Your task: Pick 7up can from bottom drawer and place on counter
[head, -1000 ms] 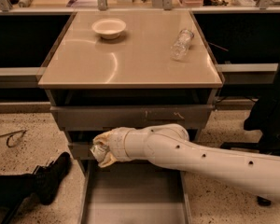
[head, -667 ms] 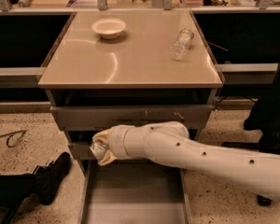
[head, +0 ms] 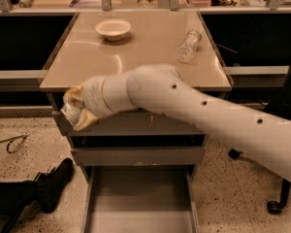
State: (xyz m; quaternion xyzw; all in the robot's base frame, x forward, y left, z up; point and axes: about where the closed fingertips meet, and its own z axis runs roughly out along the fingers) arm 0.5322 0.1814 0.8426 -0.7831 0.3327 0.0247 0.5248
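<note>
My gripper (head: 75,109) is at the counter's front left corner, level with its edge, and is shut on the 7up can (head: 70,112), a small silvery can that shows between the fingers. The white arm reaches in from the right across the cabinet front. The counter (head: 145,47) is a glossy beige top behind and above the gripper. The bottom drawer (head: 140,203) stands pulled out below, a grey tray with a bare flat floor.
A white bowl (head: 113,28) sits at the back left of the counter. A clear plastic bottle (head: 189,43) lies at the right. Two closed grey drawers (head: 140,140) are above the open one. A person's dark shoe (head: 53,183) lies on the floor at left.
The gripper has risen with the can from just above the open drawer to the height of the counter's front edge, and moved a little left.
</note>
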